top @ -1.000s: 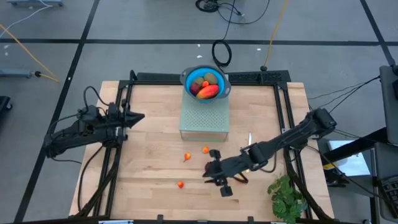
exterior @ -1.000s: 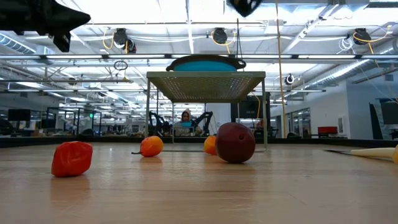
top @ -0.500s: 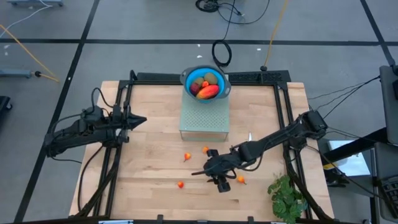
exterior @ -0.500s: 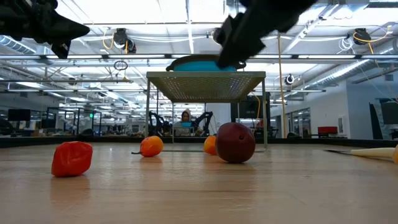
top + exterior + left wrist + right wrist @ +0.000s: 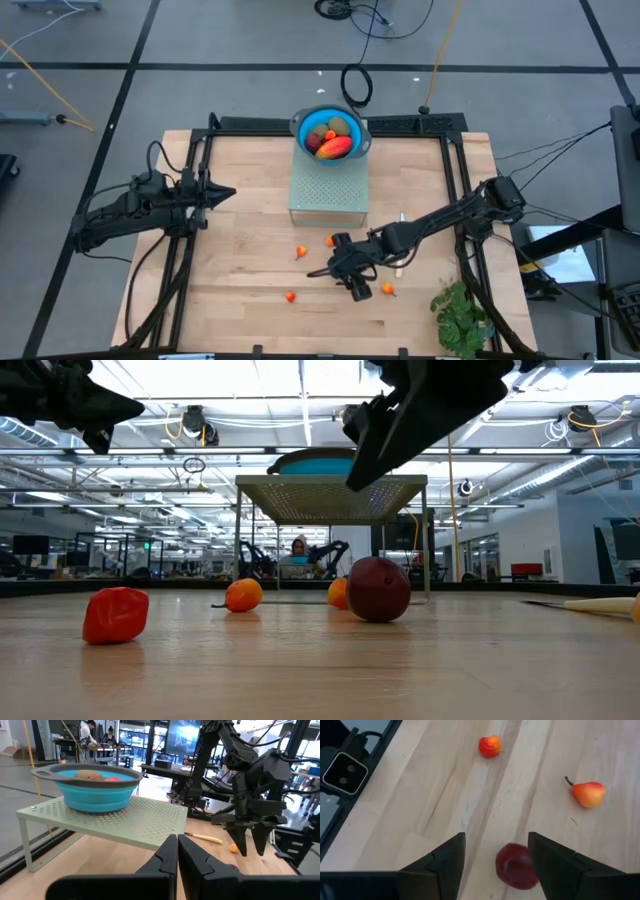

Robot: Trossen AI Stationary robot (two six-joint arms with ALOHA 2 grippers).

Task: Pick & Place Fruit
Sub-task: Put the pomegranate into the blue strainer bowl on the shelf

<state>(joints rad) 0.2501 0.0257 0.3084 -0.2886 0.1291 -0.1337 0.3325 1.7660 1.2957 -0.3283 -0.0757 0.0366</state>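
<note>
My right gripper (image 5: 338, 270) is open and hangs above a dark-red ball (image 5: 516, 866) that rests on the table; its fingers point down on either side of the ball without touching it. The low view shows the gripper (image 5: 372, 458) well above the ball (image 5: 378, 588). Several tiny orange-red pieces lie around it (image 5: 300, 252) (image 5: 331, 241) (image 5: 290, 296) (image 5: 387, 290). The blue bowl (image 5: 300, 122) on a green perforated rack (image 5: 328, 190) holds the mango (image 5: 335, 147), two kiwis and another dark-red ball. My left gripper (image 5: 225, 190) waits shut over the table's left side.
A pale-handled knife (image 5: 202, 838) lies on the table right of the rack. A green leafy bunch (image 5: 460, 315) sits at the near right corner. Black frame rails (image 5: 190, 240) run along the table's sides. Bare wood shows near the front edge (image 5: 250, 325).
My right gripper has moved a little toward the table's left and far side and has come down over the dark-red ball. The fruit has not moved.
</note>
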